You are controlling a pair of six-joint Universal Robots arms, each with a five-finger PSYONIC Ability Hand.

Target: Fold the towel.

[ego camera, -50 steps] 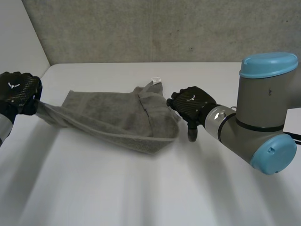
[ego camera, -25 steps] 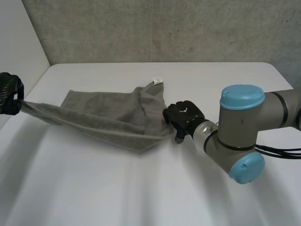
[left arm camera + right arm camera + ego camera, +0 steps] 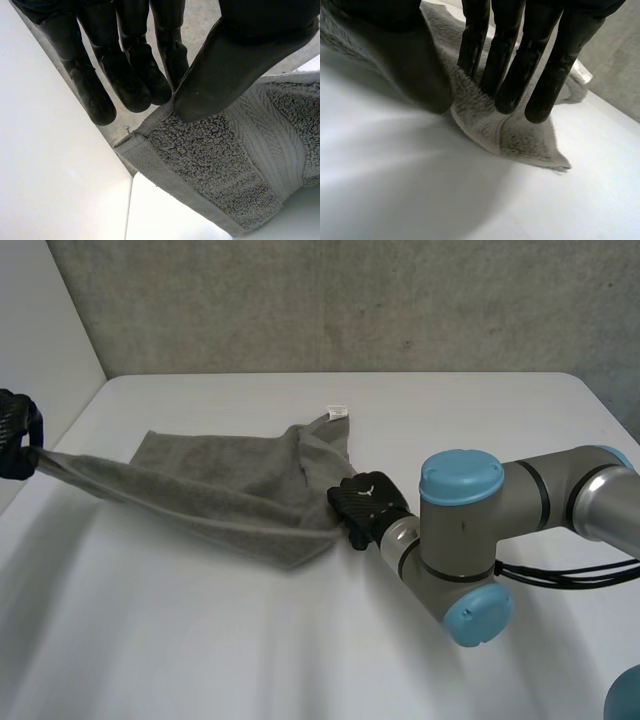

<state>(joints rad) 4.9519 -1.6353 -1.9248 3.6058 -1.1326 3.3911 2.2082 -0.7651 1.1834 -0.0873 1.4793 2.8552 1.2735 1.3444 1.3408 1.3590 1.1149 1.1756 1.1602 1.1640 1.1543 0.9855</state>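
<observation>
A grey towel (image 3: 230, 495) lies bunched on the white table (image 3: 250, 640), with a white label (image 3: 336, 410) at its far corner. My left hand (image 3: 15, 435) is past the table's left edge and holds one corner lifted, so the towel stretches taut toward it. In the left wrist view the thumb (image 3: 235, 60) presses the towel's hemmed corner (image 3: 215, 165) against the fingers (image 3: 130, 80). My right hand (image 3: 362, 506) is at the towel's near right edge. In the right wrist view its thumb (image 3: 415, 65) and fingers (image 3: 515, 75) pinch a fold of the towel (image 3: 515, 135) just above the table.
A grey concrete wall (image 3: 350, 300) stands behind the table. The table's left edge (image 3: 75, 420) runs close to my left hand. My right arm (image 3: 470, 550) stretches across the table's right half. Bare table lies in front of the towel.
My right hand has moved left onto the towel's right edge and its fingers have closed on it. My left hand has drawn its corner further left, pulling the towel taut.
</observation>
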